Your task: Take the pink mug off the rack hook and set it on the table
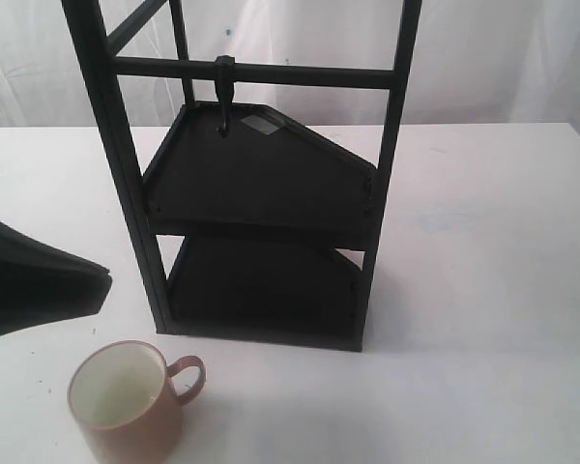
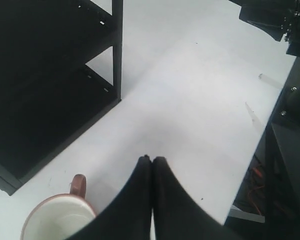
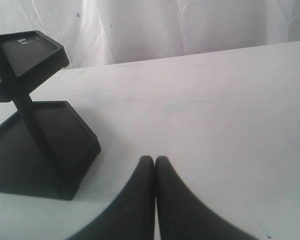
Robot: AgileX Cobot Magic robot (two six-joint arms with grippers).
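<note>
The pink mug (image 1: 128, 404) stands upright on the white table (image 1: 483, 290) in front of the rack (image 1: 261, 184), with its handle pointing right. In the left wrist view the pink mug (image 2: 60, 220) sits just beside my left gripper (image 2: 152, 159), which is shut with nothing in it. The rack hook (image 1: 224, 97) hangs bare from the crossbar. In the exterior view my left gripper (image 1: 97, 285) pokes in from the left edge, above and left of the mug. My right gripper (image 3: 154, 159) is shut and empty over bare table, right of the rack (image 3: 35, 130).
White curtains (image 1: 503, 58) hang behind the table. In the left wrist view the table's edge (image 2: 250, 165) runs close by, with black equipment (image 2: 290, 125) and cables beyond it. The rack's two shelves hold nothing.
</note>
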